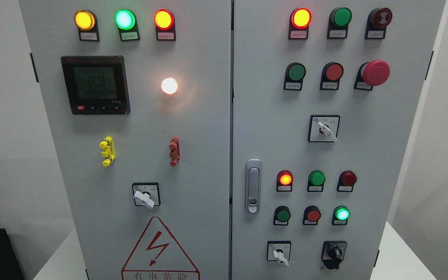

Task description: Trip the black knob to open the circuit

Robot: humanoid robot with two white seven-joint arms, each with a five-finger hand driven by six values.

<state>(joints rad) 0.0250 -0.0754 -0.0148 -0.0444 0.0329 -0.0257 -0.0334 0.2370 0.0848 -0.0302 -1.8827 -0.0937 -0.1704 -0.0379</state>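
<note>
On my head camera, the black knob (334, 252) sits at five o'clock on the grey control cabinet (208, 163), neither robot hand visible.

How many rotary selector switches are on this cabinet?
4. White-handled: left door, right door middle, right door bottom. The black knob sits at bottom right. None looks hidden; no robot hand shows.

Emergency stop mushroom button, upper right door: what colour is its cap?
Red. The emergency stop mushroom button shows best in the head view, the only one.
</note>
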